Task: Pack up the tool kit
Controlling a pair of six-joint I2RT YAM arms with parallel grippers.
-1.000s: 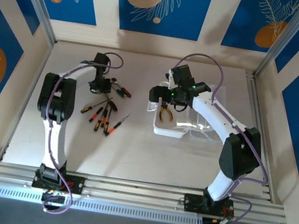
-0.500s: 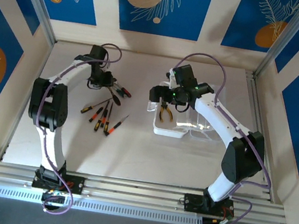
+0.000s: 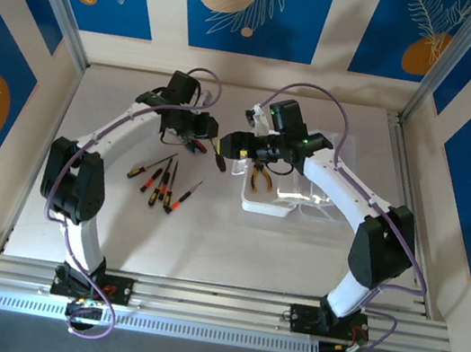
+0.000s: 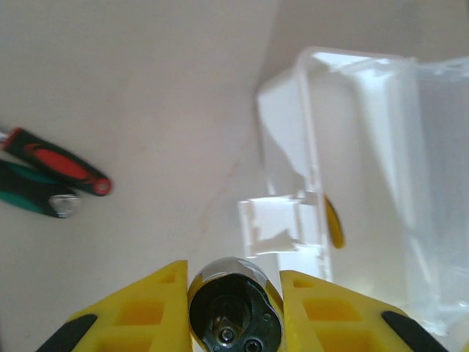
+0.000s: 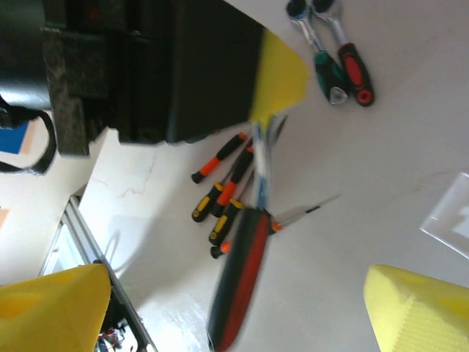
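Two robot arms meet above the middle of a pale bench (image 3: 205,244). The left gripper (image 4: 233,273) is clamped on the chrome head of a ratchet wrench (image 5: 238,282), whose red-and-black handle hangs below it. The right gripper (image 3: 230,144) faces it from just beside, jaws spread wide and holding nothing. The translucent white case (image 3: 273,196) lies open right of the bench's centre, with yellow-and-black-handled pliers (image 3: 260,178) inside. Several screwdrivers (image 3: 161,183) lie in a loose row left of centre. Two more wrenches (image 5: 341,70) rest beyond them, nearer the far edge. The held wrench looks stiff and heavy for its size. Its polished head seems slippery, so the rubbery handle is probably the surer place to grip. The case looks light and thin-walled, likely to slide if nudged.
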